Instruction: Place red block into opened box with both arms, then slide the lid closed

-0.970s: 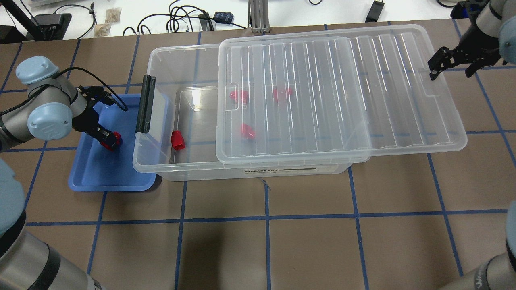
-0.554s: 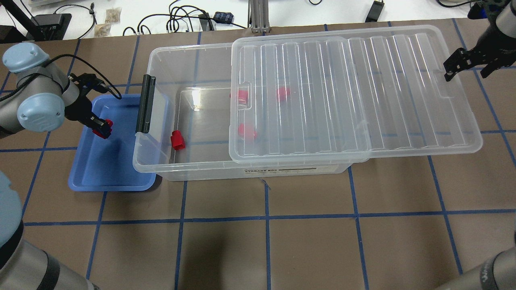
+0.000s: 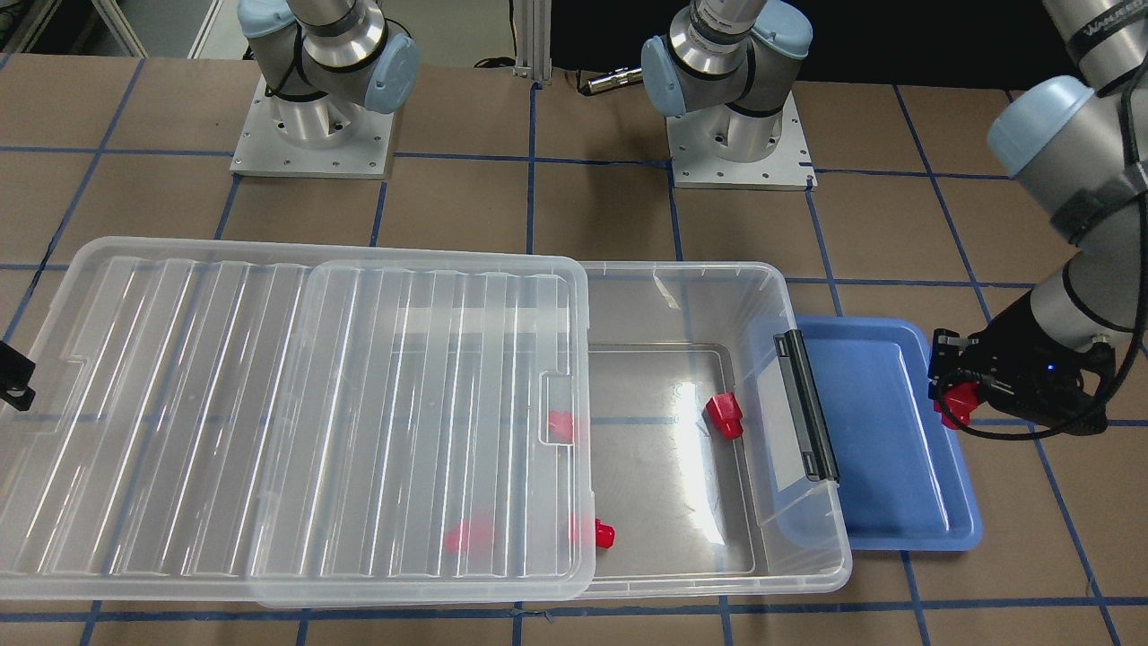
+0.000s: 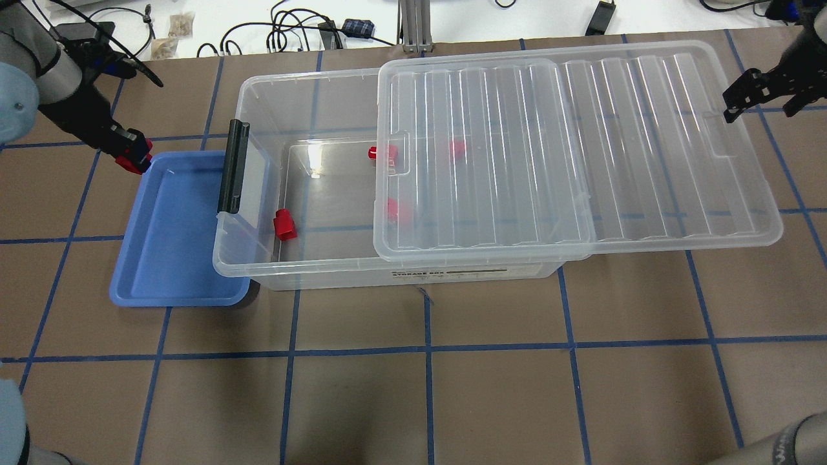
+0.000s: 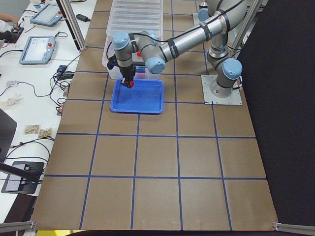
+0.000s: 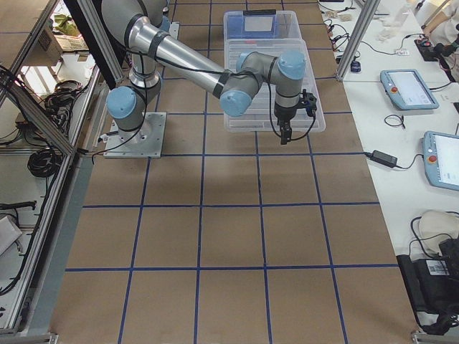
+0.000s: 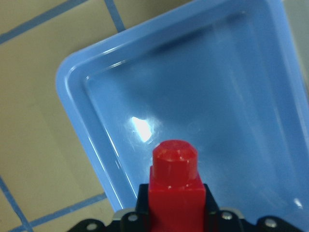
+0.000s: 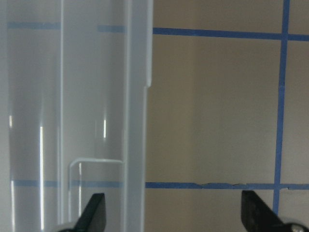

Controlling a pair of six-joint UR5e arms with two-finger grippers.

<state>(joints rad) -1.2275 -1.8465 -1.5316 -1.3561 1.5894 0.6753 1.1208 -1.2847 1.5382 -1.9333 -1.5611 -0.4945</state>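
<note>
Red block [image 7: 175,183]: clamped by its lower body in the left end effector [image 4: 134,154], stud end protruding; it hangs above the far corner of the blue tray [image 4: 174,258], outside the box [image 4: 336,274] and just beyond the short end that carries the black strip [image 4: 234,168]. Box: open at that end only. The lid [image 4: 581,148] covers more than half of it and overhangs the opposite short end above the counter [image 4: 452,387]. Contents: one loose red block [image 4: 284,225] on the uncovered floor, three more at or under the lid's edge. Right end effector [image 4: 762,103]: spread wide and holding nothing, its fingers either side of the lid's outer short edge near the notch; contact cannot be told. Hazards, as judged:

- A low carry could strike the strip or the box wall and dislodge the block.
- A release too near the lid's edge could bounce the block off that edge and out of the box.
- An off-centre push could skew the overhanging lid and jam it on the rim, or tip it.
- Sliding the lid before the left arm is clear could trap that arm.
</note>
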